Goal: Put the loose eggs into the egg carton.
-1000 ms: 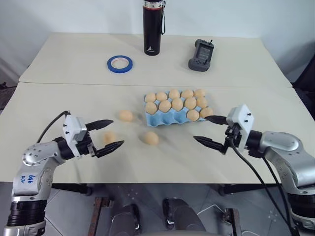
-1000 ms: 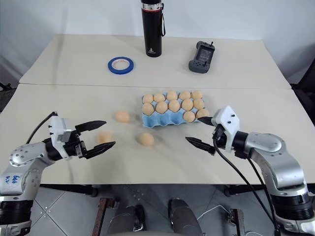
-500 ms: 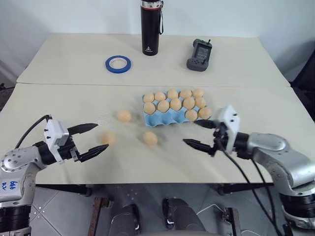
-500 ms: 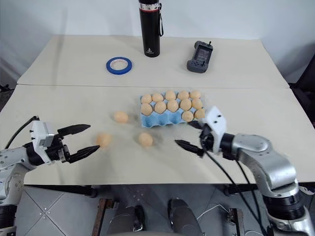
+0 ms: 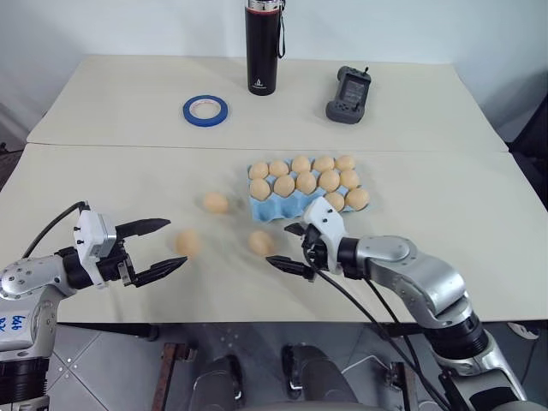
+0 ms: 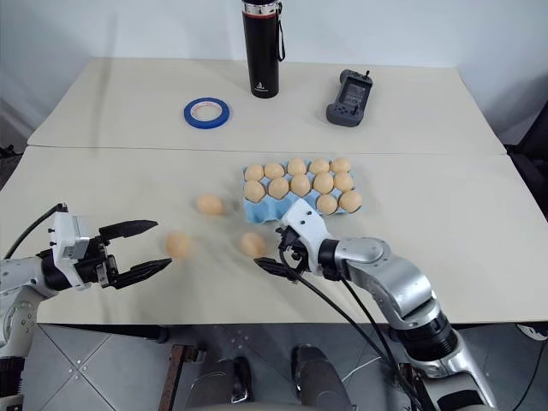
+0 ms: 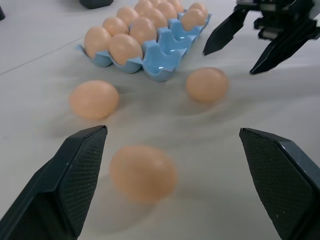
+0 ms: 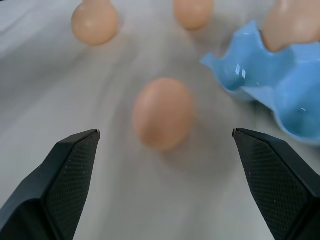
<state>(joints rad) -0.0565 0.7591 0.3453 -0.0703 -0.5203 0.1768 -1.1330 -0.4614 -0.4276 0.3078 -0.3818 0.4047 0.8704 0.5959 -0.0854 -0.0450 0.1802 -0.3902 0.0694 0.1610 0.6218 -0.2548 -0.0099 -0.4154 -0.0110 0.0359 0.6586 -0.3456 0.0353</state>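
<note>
Facing smooth tan oval eggs (image 5: 261, 242) beside the scalloped blue carton (image 5: 272, 209), both pincers gape.

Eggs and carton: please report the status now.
Left tool and right tool open, empty. Three loose eggs on table beside egg carton. Nothing in the way.

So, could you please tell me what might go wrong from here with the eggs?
1. The right gripper, fingers open, sits right beside the nearest loose egg; a nudge could roll it away.
2. The egg carton shows few empty cups, at its near left corner, so placing there may bump seated eggs.
</note>
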